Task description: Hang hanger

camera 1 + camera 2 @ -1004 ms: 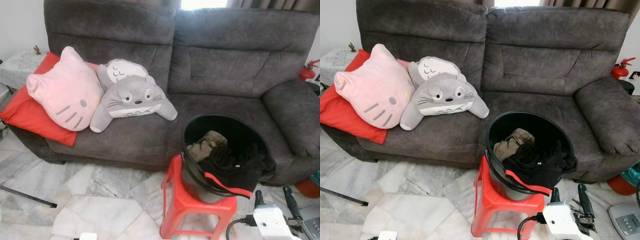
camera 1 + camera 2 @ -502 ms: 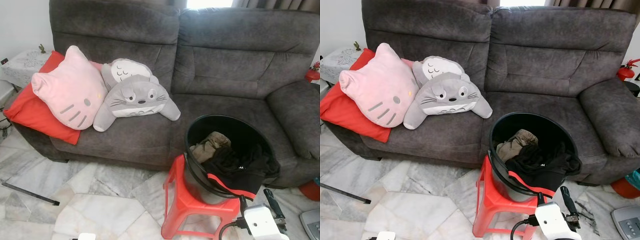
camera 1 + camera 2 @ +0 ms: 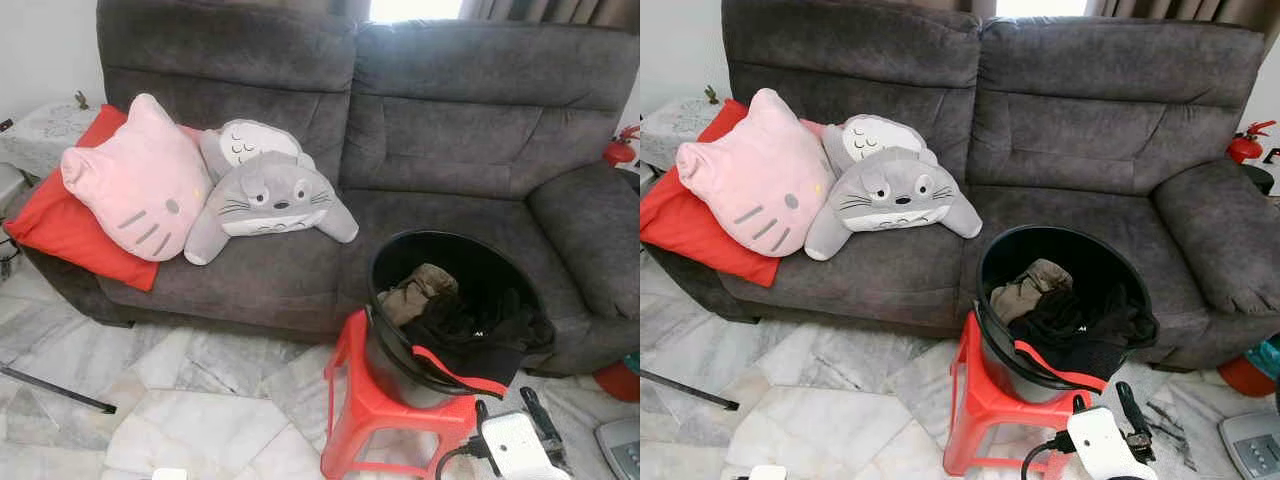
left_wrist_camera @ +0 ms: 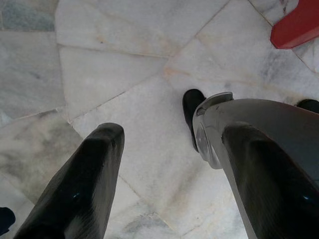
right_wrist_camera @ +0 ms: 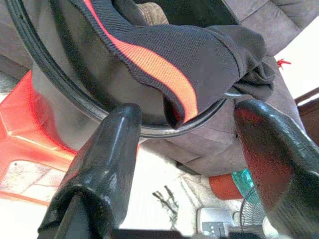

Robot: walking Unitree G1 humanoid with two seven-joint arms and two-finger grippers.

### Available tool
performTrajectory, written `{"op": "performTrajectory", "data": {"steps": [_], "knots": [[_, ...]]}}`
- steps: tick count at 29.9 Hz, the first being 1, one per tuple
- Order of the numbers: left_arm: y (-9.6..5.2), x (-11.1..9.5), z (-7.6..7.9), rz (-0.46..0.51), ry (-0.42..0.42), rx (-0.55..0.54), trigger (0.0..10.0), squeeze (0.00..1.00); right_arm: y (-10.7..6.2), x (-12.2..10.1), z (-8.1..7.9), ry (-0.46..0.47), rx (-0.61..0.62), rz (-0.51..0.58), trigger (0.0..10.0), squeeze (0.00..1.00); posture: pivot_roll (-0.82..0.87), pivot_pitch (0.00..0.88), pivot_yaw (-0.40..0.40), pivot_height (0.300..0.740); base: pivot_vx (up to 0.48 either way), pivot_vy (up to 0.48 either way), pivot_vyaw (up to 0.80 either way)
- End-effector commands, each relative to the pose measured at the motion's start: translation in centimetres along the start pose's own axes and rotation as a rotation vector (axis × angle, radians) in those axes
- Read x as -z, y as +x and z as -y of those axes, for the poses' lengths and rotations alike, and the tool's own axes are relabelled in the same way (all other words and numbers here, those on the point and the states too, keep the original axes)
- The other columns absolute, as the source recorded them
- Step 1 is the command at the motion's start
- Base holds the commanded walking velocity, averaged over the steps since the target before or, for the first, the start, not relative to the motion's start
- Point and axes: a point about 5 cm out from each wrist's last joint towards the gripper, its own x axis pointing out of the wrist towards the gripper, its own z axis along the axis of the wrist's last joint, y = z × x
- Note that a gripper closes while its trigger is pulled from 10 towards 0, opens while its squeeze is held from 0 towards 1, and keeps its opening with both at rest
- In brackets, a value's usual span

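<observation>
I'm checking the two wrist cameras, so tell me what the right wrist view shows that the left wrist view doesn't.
The right wrist view has the black bucket, a dark garment with an orange stripe draped over its rim, and the grey sofa behind. The left wrist view has the marble floor and the robot's silver leg. Both show a bit of the red stool and a gripper's open black fingers: right gripper, left gripper.

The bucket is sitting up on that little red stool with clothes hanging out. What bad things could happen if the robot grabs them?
The black bucket perches on a small red stool, so a hard tug might tip both. The dark garment with the orange stripe drapes over the rim, and the open right gripper below it could snag the rim instead of the cloth. Pulling one garment may also drag the tan clothing out onto the marble floor.
</observation>
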Motion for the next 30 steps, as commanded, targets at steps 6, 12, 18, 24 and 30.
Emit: {"op": "performTrajectory", "data": {"steps": [6, 12, 18, 24, 30], "knots": [[-0.1, 0.6, 0.1, -0.027, 0.004, 0.009, 10.0, 0.0, 0.9, -0.1, 0.8, -0.022, 0.034, 0.015, 10.0, 0.0, -0.09, 0.0, -0.049, 0.74, 0.0, 0.0, 0.0], [-0.1, 0.6, 0.2, -0.027, 0.003, 0.009, 10.0, 0.0, 1.6, -0.3, 0.8, -0.02, 0.037, 0.025, 10.0, 0.0, -0.1, 0.0, -0.049, 0.74, 0.0, 0.0, 0.0], [-0.1, 0.6, 0.2, -0.026, 0.005, 0.006, 10.0, 0.0, 2.1, -0.9, 1.4, -0.025, 0.087, 0.056, 10.0, 0.0, -0.1, 0.0, -0.048, 0.74, 0.0, 0.0, 0.0], [-0.1, 0.6, 0.1, -0.025, 0.007, 0.002, 10.0, 0.0, 2.3, -1.5, 1.9, -0.028, 0.138, 0.091, 10.0, 0.0, -0.1, 0.0, -0.046, 0.74, 0.0, 0.0, 0.0], [-0.2, 0.9, -0.4, -0.03, 0.009, -0.001, 10.0, 0.0, 2.4, -1.6, 2.3, -0.045, 0.188, 0.097, 10.0, 0.0, -0.1, 0.0, -0.043, 0.74, 0.0, 0.0, 0.0]]}}
